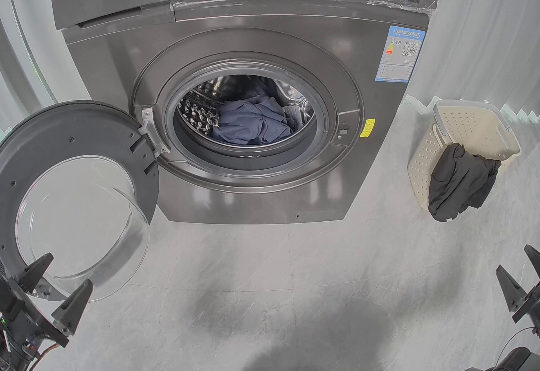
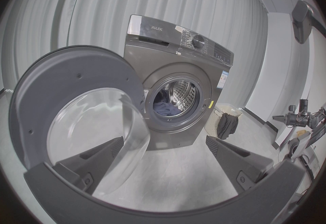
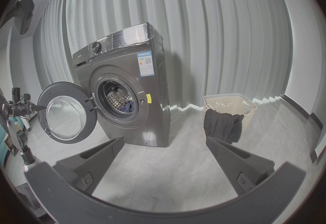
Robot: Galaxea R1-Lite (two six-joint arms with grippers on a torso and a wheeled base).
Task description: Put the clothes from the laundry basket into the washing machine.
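Observation:
The grey washing machine (image 1: 242, 85) (image 2: 176, 75) (image 3: 125, 99) stands ahead with its round door (image 1: 73, 186) (image 2: 81, 105) (image 3: 66, 112) swung open to the left. A dark blue garment (image 1: 250, 120) (image 2: 164, 107) (image 3: 126, 107) lies inside the drum. To the right, a cream laundry basket (image 1: 478, 130) (image 2: 222, 111) (image 3: 231, 104) stands on the floor with a black garment (image 1: 461, 181) (image 2: 227, 125) (image 3: 222, 126) draped over its front rim. My left gripper (image 1: 53, 285) (image 2: 164, 153) is open, low at the left by the door. My right gripper (image 1: 523, 273) (image 3: 164, 153) is open, low at the right, short of the basket.
Grey tiled floor (image 1: 292, 276) lies open between the machine, the basket and both grippers. Pleated white curtains (image 3: 220, 31) hang behind the machine and basket. The open door juts out on the left, close to my left gripper.

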